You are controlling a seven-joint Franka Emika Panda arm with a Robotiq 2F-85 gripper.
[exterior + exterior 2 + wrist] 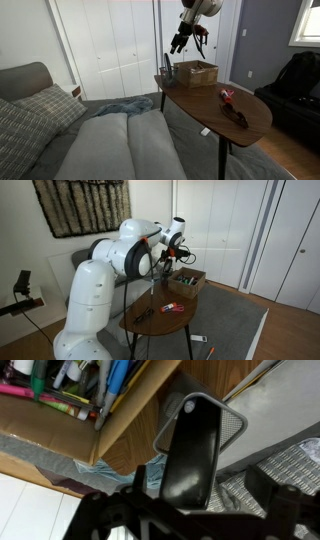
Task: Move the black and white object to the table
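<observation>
My gripper point(196, 492) is open above the black and white object point(196, 448), a flat black slab with a pale rim. In both exterior views the gripper point(180, 42) point(171, 252) hangs above the far end of the oval brown wooden table point(205, 112) point(152, 320), just over its edge beside the box. In the wrist view the table's edge point(140, 435) and the grey sofa cushion point(275, 410) show around the object.
An open cardboard box point(197, 72) point(187, 280) point(60, 420) full of pens stands at the table's far end. A red and white glue stick, pink-handled scissors and dark glasses lie mid-table. A grey sofa with a blue cloth point(125, 105) sits next to the table.
</observation>
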